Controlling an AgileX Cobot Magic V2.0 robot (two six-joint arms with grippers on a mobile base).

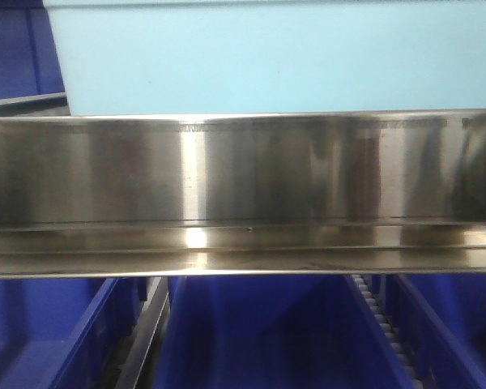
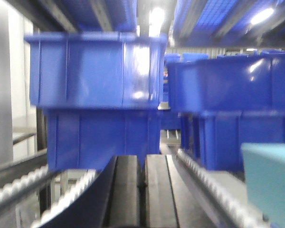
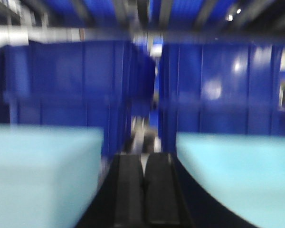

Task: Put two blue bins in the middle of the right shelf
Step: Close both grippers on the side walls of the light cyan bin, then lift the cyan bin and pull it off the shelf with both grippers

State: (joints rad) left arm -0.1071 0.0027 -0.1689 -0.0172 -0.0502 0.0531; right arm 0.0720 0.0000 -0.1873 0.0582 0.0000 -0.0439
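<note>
Steel rail (image 1: 243, 170); 3 blue bins (image 1: 267, 332) below, 1 pale-blue bin (image 1: 267, 57) above.

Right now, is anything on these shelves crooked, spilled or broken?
Nothing stands out. The dark blue bins stand upright, one stacked on another. The light blue bin sits above the steel rail, not tipped. No spills or damage show, though the right wrist view is blurry.

We are seeing the front rail (image 1: 243, 170) as brushed steel, shiny, carrying streaked reflections. The blue bins (image 2: 95, 71) are looking like smooth glossy plastic, catching lamp glare. The pale blue box (image 1: 267, 57) is appearing matt, and the left gripper (image 2: 143, 164) matt black.
</note>
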